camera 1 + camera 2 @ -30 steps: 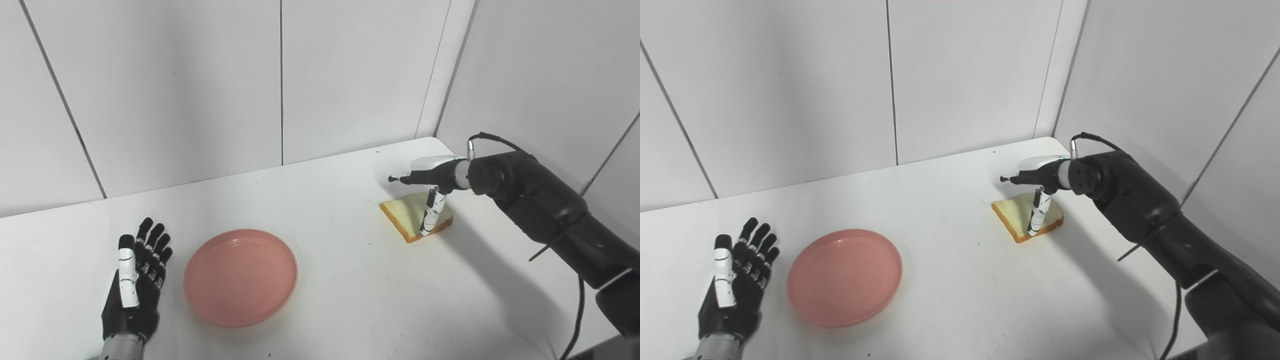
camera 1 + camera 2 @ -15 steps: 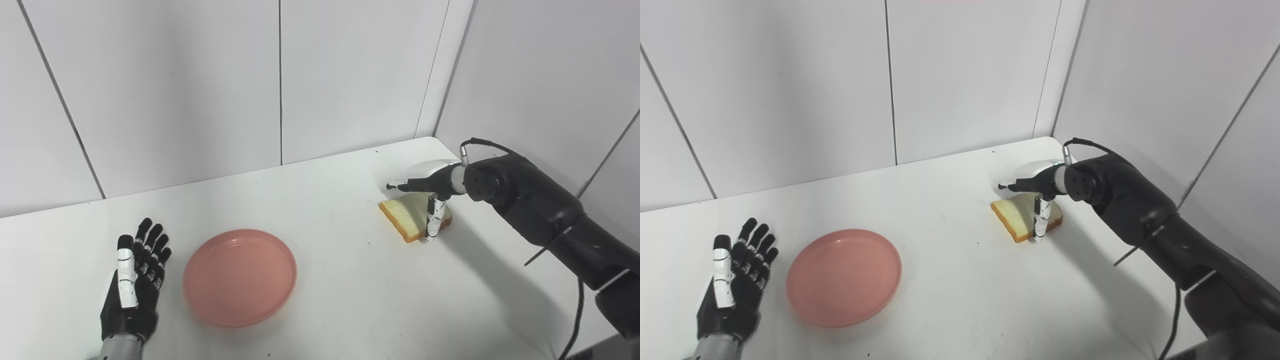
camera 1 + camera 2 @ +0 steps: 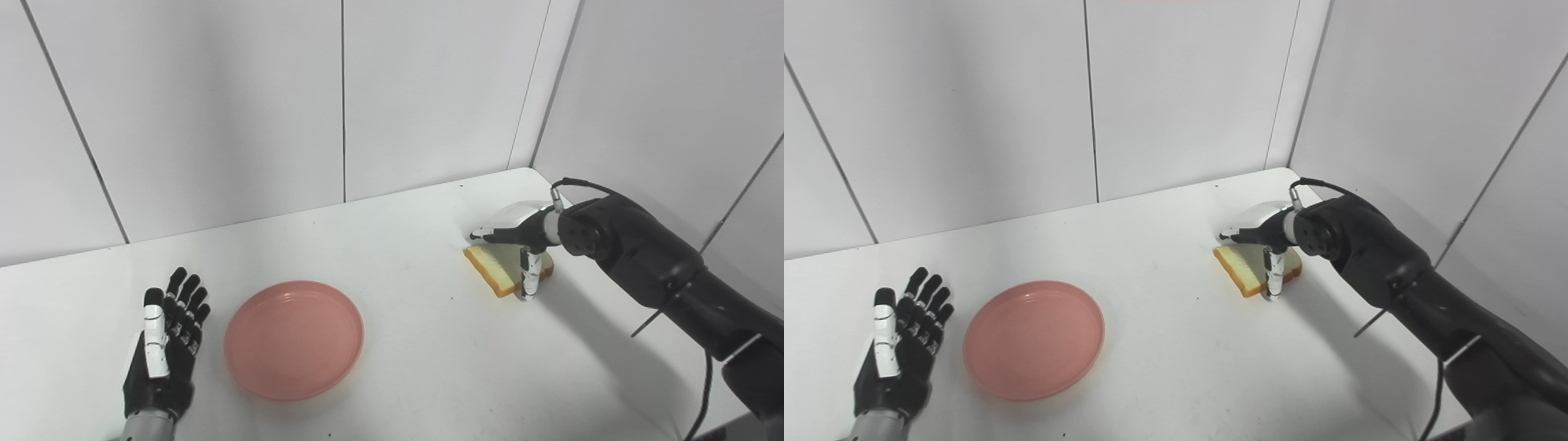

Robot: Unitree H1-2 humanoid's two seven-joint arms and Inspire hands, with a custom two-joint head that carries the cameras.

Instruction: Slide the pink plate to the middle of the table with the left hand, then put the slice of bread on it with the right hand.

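Bread slice (image 3: 499, 269), frame right, partly hidden under my right hand (image 3: 520, 236); grip indiscernible. My left hand (image 3: 162, 355) lies spread beside pink plate (image 3: 294, 339).

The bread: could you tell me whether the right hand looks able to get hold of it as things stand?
Probably yes. The right hand is right over the bread, fingers above and thumb down beside its near edge, not yet closed. Nothing else is near it; the plate is well apart.

Black arms, black hands with white segments, thin black cable (image 3: 585, 183).
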